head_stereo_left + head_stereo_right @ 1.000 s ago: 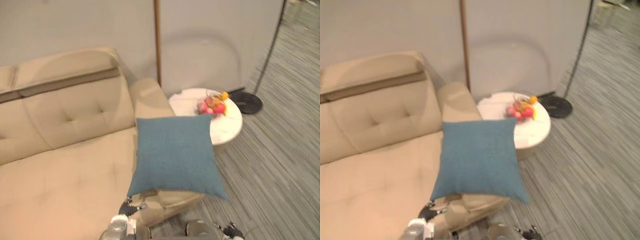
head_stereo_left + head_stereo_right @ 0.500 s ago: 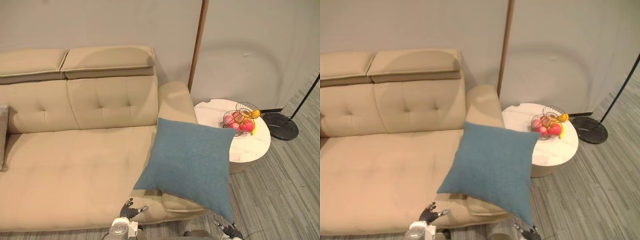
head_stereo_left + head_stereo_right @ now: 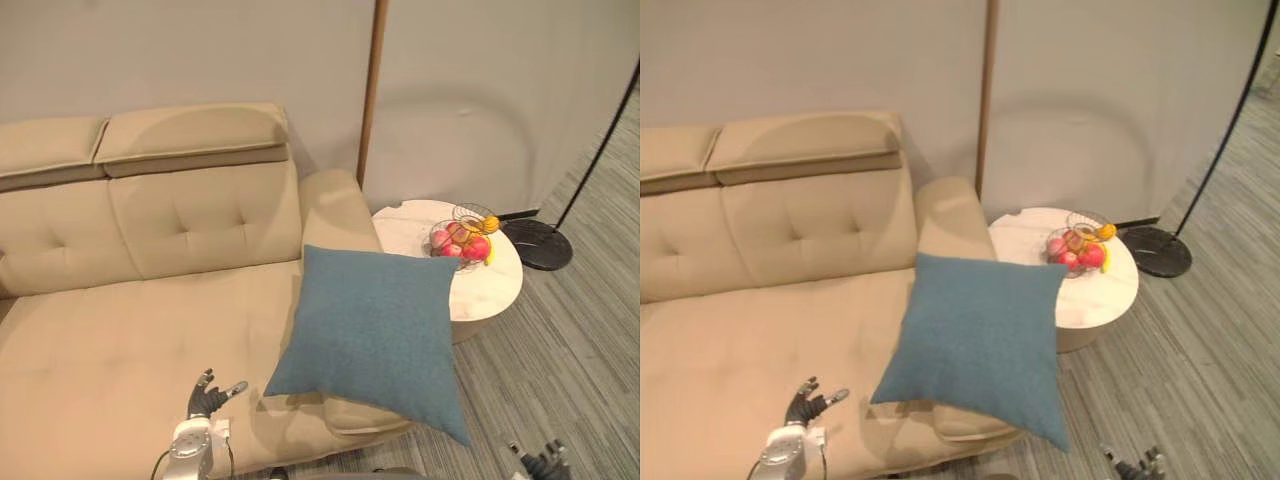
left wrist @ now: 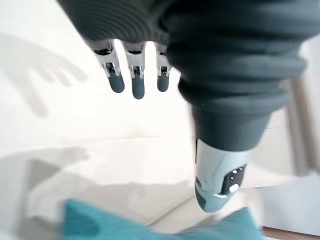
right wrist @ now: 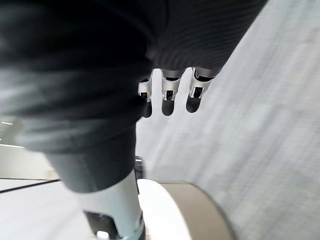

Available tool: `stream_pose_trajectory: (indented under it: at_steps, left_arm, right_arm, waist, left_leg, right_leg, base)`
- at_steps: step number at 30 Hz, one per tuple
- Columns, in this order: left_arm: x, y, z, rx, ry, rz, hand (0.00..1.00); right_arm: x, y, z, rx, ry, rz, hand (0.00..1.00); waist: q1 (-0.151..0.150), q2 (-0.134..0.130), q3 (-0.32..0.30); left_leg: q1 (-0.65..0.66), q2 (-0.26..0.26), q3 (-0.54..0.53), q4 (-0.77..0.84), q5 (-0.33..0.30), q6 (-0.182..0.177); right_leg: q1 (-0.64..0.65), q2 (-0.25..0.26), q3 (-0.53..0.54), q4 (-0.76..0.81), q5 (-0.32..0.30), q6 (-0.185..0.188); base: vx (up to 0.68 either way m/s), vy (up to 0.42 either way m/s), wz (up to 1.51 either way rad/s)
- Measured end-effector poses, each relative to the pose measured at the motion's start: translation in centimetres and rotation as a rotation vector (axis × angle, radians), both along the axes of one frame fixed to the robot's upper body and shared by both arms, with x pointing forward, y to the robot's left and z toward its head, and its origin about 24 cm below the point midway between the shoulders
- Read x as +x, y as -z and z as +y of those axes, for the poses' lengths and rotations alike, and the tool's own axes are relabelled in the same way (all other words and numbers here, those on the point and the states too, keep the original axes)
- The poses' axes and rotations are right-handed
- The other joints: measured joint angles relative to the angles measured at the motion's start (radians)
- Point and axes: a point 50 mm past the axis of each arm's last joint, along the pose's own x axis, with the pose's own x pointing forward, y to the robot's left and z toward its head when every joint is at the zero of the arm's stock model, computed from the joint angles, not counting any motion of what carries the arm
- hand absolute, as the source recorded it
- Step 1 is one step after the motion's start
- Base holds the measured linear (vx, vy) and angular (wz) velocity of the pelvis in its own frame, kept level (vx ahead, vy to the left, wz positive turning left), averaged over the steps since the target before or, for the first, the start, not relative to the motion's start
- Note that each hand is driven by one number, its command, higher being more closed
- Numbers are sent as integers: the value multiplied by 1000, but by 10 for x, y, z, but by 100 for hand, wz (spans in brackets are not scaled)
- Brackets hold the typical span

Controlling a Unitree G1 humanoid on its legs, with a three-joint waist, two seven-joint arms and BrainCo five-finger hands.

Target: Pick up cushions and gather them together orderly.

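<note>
A blue square cushion (image 3: 370, 338) leans tilted against the right armrest of the beige sofa (image 3: 110, 330), its lower corner hanging past the seat's front edge. My left hand (image 3: 204, 394) hovers open over the seat, a little to the left of the cushion and apart from it. In the left wrist view its fingers (image 4: 135, 80) are straight above the pale seat, with the cushion's blue edge (image 4: 95, 227) beyond. My right hand (image 3: 546, 463) is low over the carpet, right of the cushion, fingers (image 5: 169, 95) relaxed and holding nothing.
A round white side table (image 3: 490, 290) with a wire fruit basket (image 3: 462, 236) stands just right of the armrest. A black lamp base (image 3: 538, 245) sits behind it. A wooden pole (image 3: 369, 90) runs up the wall. Striped grey carpet (image 3: 580, 340) spreads to the right.
The camera has swung about. Relative to the cushion, my left hand has moved left and up over the seat, and my right hand has moved out to the right. The cushion rests as before.
</note>
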Motion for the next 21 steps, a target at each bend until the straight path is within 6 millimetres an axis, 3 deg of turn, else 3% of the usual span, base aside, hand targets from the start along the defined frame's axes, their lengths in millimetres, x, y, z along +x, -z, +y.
stream_pose_trajectory:
  at_steps: [4,9,13,21]
  left_arm:
    - [8,-16,0,7,9,-86,0]
    - [16,-20,-7,7,51,-121,0]
    - [25,-20,-24,3,152,-120,0]
    - [32,-11,-47,-13,259,-73,0]
  right_arm:
    - [16,-25,-2,-74,-64,-91,0]
    - [44,-33,7,-79,-227,-142,0]
    - [65,-33,20,-57,-365,-161,0]
    - [88,-10,43,37,-487,-115,0]
  waist:
    - [-5,1,-6]
    - [-13,-1,-11]
    - [-15,0,-11]
    - [-13,0,-2]
  left_leg:
    - [15,0,31,-1,-13,-2]
    - [27,-3,42,4,-15,-3]
    - [21,-3,23,12,-16,-3]
    - [-42,-5,-5,28,-7,1]
  right_leg:
    - [-2,7,35,-1,0,0]
    - [-2,6,41,0,0,1]
    - [-3,6,35,0,0,1]
    - [-57,6,16,0,10,2]
  base:
    - [55,5,-20]
    - [50,-3,-8]
    - [-3,-20,5]
    - [-54,-24,7]
